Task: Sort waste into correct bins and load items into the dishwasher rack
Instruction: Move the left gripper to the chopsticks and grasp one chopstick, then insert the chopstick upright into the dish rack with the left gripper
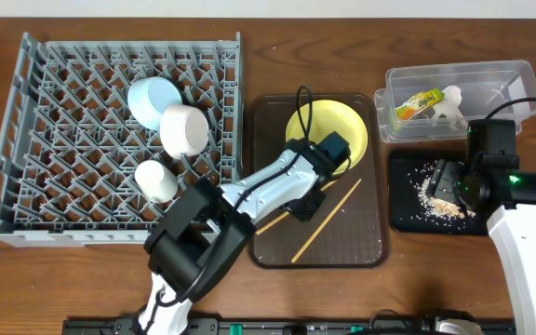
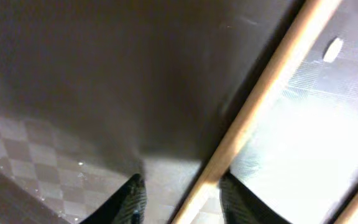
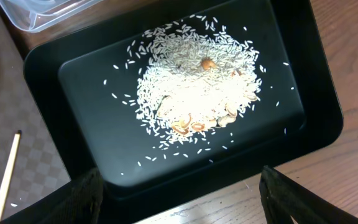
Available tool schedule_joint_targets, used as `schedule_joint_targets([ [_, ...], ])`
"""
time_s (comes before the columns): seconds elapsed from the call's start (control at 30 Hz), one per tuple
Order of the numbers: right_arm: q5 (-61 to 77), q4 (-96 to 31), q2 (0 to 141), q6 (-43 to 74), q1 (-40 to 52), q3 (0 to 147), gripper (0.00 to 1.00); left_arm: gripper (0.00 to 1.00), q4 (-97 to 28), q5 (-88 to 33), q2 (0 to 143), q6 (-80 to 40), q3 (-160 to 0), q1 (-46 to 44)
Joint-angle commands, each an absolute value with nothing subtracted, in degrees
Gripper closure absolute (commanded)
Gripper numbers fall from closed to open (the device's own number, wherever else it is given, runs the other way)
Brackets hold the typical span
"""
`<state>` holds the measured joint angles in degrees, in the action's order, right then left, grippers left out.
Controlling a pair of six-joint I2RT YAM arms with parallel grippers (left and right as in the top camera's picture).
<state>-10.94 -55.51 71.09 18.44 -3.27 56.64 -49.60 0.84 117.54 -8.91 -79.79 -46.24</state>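
My left gripper [image 1: 302, 203] [image 2: 185, 202] is low over the brown serving tray [image 1: 361, 247], open, with one wooden chopstick [image 2: 257, 102] lying between its fingers. The other chopstick [image 1: 328, 220] lies beside it. The yellow plate [image 1: 327, 130] sits at the tray's far end. The light blue bowl [image 1: 152, 96], white bowl [image 1: 186, 128] and small white cup [image 1: 156, 181] are in the grey rack [image 1: 54, 149]. My right gripper [image 1: 446, 181] [image 3: 188, 196] is wide open and empty above the black tray [image 3: 73, 93], which holds the food leftovers [image 3: 197, 87].
The clear tub [image 1: 501, 79] at the back right holds the yellow-green wrapper [image 1: 418, 104] and the white scrap [image 1: 450, 100]. It stands just behind the black tray [image 1: 403, 209]. Bare wooden table lies in front of the trays.
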Motion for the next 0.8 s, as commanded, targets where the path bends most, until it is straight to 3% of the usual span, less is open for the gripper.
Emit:
schedule_joint_targets([
  [0.0,-11.11,-55.51,70.76,18.2,-3.57,57.67,0.21,0.68,-50.06,1.76,118.74,-8.4,-76.86,-48.05],
  [0.23,-11.11,-55.55,70.76,18.17,-3.57,57.67,0.21,0.93,-50.96,1.76,118.72,-8.4,-76.77,-50.09],
  [0.47,-11.11,-55.53,70.76,18.17,-3.57,57.67,0.22,0.94,-56.64,1.76,115.68,-8.38,-77.62,-50.24],
  [0.77,-11.11,-55.44,70.76,18.17,-3.57,57.67,0.21,0.94,-61.34,2.74,101.86,-4.91,-78.37,-50.02],
])
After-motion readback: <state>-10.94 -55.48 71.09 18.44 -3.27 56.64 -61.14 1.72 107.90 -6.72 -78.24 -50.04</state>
